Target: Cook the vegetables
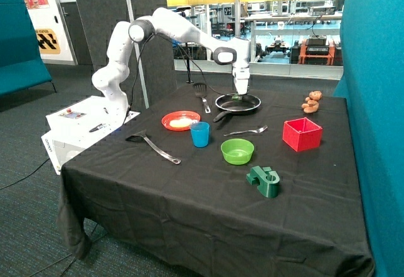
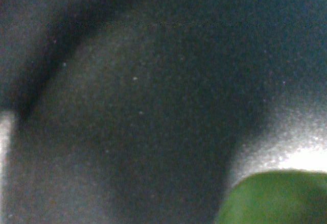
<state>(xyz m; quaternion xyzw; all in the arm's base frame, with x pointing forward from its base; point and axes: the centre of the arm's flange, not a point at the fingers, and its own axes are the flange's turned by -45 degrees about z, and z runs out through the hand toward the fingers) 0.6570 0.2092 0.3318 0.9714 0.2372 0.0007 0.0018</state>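
Note:
My gripper (image 1: 240, 93) hangs straight down into the black frying pan (image 1: 254, 106) at the back of the table. The dark green vegetable (image 1: 237, 98) sits right at the gripper's tip, inside the pan; whether it is held or lying on the pan floor is not clear. In the wrist view the green piece (image 2: 276, 198) fills one corner against the dark pan floor (image 2: 143, 122). The pale yellow vegetable (image 1: 181, 122) lies on the red plate (image 1: 166, 123), beside the blue cup (image 1: 200, 134).
A black spatula (image 1: 201, 94) lies beside the pan. A fork (image 1: 246, 130), a green bowl (image 1: 237, 151), a red box (image 1: 302, 134), a green plastic block (image 1: 263, 182), a black ladle (image 1: 151, 146) and a brown teddy bear (image 1: 311, 101) stand on the black cloth.

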